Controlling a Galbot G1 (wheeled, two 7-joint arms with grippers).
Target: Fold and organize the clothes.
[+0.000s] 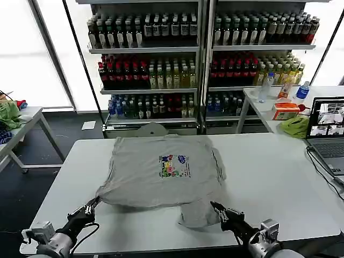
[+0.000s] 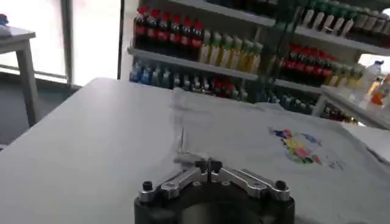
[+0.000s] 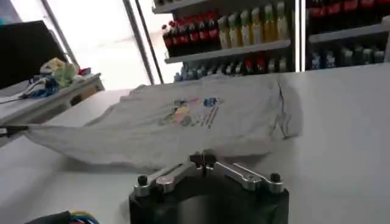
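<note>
A light grey short-sleeved shirt [image 1: 161, 172] with a small colourful chest print lies on the white table [image 1: 269, 177], collar toward the far edge. Its near hem is drawn up and bunched. My left gripper [image 1: 92, 206] is at the near left corner of the hem, shut on the cloth; in the left wrist view its tips [image 2: 208, 164] meet at the shirt [image 2: 274, 140] edge. At the near right part of the hem, my right gripper [image 1: 216, 207] is shut on the bunched flap. The right wrist view shows the right gripper [image 3: 204, 160] at the shirt [image 3: 195, 115] edge.
An open laptop [image 1: 328, 129] with a cable stands at the table's right edge. A bright green cloth [image 1: 295, 126] and an orange box [image 1: 285, 110] lie on the table behind. Bottle shelves [image 1: 161, 54] fill the back. A side table [image 1: 16, 123] with cloths stands at left.
</note>
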